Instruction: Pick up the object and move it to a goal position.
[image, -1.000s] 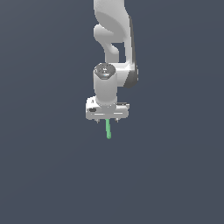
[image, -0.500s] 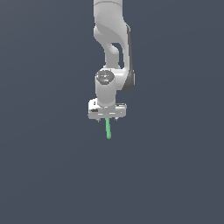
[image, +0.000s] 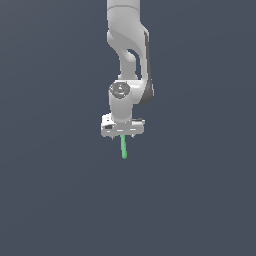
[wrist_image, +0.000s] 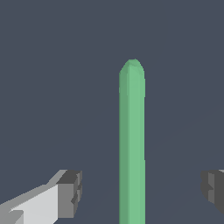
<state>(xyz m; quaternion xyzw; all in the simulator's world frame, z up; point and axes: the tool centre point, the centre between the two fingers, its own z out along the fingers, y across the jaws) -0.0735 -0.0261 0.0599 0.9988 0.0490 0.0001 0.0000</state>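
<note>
Below the white tool (image: 122, 135) — a thin, smooth green rod (image: 123, 147).

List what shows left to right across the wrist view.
Claw finger → green rod → other claw finger. Gaps show on both sides of the rod.

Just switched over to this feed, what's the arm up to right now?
The Panda arm's gripper is positioned directly over the green rod, which sticks out below it in the exterior view. In the wrist view the rod runs between the two fingers, with clear gaps on both sides, so the jaws are open and not gripping it. No goal marker shows in either view.
</note>
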